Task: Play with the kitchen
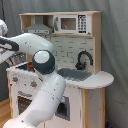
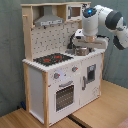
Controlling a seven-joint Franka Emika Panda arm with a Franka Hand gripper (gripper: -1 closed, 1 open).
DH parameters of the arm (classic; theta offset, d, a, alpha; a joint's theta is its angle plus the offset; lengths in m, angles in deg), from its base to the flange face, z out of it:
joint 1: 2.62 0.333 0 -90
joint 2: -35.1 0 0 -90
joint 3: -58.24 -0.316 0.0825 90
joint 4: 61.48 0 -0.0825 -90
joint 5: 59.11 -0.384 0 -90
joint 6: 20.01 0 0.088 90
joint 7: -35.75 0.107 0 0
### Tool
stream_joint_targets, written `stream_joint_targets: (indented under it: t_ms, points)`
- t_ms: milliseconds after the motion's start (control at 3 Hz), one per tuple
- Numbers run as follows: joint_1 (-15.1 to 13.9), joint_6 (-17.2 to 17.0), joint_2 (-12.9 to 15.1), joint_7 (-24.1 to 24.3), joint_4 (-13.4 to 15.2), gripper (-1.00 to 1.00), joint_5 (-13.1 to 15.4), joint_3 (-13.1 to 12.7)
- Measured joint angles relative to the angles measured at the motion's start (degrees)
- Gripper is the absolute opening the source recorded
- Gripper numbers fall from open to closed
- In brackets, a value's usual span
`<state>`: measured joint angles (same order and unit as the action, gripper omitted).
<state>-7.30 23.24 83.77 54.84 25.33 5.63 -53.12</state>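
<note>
arm (image 1: 47, 85) hides kitchen (image 1: 75, 50) hob, first exterior view | claw (image 2: 82, 50) fingers indistinct, second exterior view

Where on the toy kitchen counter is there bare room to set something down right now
In the first exterior view, the rounded end of the counter, right of the sink and black faucet, is bare. In the second exterior view, the hob also looks free. The sink end is clear of the arm.

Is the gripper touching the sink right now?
No. In the second exterior view the gripper sits low over the counter of the kitchen, not the sink. In the first exterior view the sink is clear.
</note>
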Motion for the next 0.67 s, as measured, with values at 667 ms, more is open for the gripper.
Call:
stream_joint_targets:
  t_ms: [667]
  points:
    - [-4.82,0.0,3.08,8.01,6.32,-1.0,0.0,-4.81]
